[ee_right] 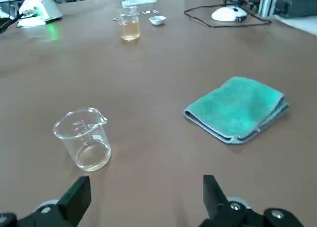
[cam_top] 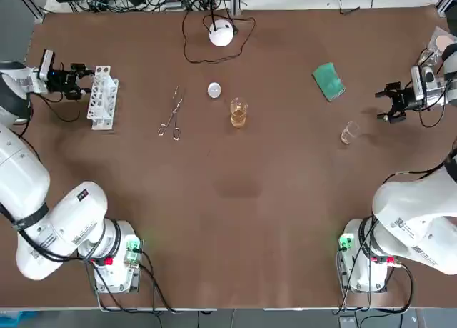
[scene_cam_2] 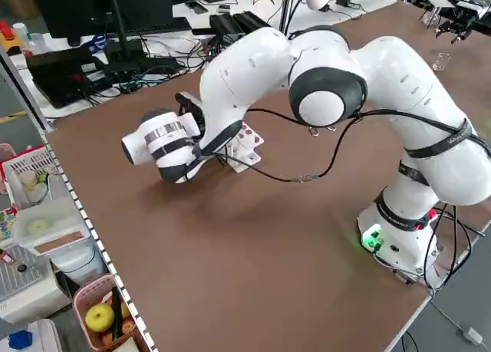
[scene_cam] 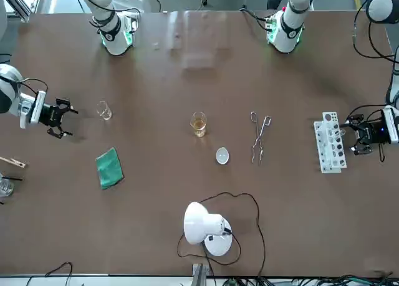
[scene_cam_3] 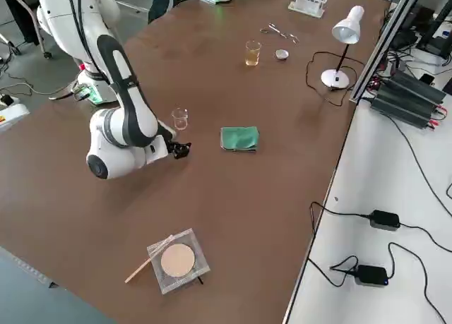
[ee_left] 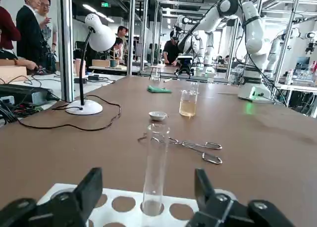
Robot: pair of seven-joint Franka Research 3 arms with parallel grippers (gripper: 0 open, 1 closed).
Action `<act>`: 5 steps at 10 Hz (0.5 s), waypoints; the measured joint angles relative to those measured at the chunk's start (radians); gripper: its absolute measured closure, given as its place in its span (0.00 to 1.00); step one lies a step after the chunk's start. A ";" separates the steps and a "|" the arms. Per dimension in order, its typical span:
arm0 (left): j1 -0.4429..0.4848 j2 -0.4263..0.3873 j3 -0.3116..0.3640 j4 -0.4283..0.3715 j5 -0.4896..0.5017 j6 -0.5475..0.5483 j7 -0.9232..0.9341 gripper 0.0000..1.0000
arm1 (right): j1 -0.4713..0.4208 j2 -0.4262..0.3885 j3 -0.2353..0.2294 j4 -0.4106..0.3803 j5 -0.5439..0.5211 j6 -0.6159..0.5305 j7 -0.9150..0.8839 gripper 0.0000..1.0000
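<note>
Brown bench point(cam_top: 235, 221): carries all items noted below.

Left hand point(cam_top: 82, 83): at the bench's far left edge, low over the surface and level with the test-tube rack. Fingers spread wide; nothing held.

Right hand point(cam_top: 382, 105): at the far right edge, low over the bench. Fingers spread wide; nothing held.

White desk lamp point(cam_top: 221, 33): at the far edge near the middle, its cable looped around the base.

White test-tube rack point(cam_top: 102, 97): lies on the bench just beside the left hand, directly in front of its fingertips.

Green cloth point(cam_top: 328, 81): folded, flat on the bench, near the right hand on its inner, far side.

Metal tongs point(cam_top: 171, 117): flat on the bench, between the rack and the centre, well apart from both hands.

Beaker of amber liquid point(cam_top: 238, 113): upright at the centre, just right of the tongs.

Small empty beaker point(cam_top: 349, 132): upright, near the right hand, ahead of its fingers and a little toward the robot. Not touched.

Glass test tube point(ee_left: 154, 172): upright in a rack hole. In the left wrist view it stands ahead of the open fingers, on the line between them. Not touched.

Small white dish point(cam_top: 214, 91): just beyond the amber beaker.
</note>
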 joint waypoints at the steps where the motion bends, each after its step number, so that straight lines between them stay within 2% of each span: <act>1: 0.000 0.000 0.000 -0.007 -0.010 0.000 0.001 0.25 | -0.002 0.022 0.000 -0.002 0.000 -0.016 -0.068 0.00; 3: 0.001 0.001 0.000 -0.034 -0.013 -0.005 0.002 0.34 | -0.009 0.083 0.001 -0.011 0.000 -0.032 -0.076 0.00; 4: 0.001 0.001 -0.001 -0.047 -0.025 -0.011 0.003 0.41 | -0.016 0.103 0.001 -0.020 0.000 -0.034 -0.079 0.00; 5: 0.001 0.001 -0.002 -0.054 -0.039 -0.014 0.004 0.43 | -0.025 0.112 0.000 -0.033 0.000 -0.036 -0.087 0.00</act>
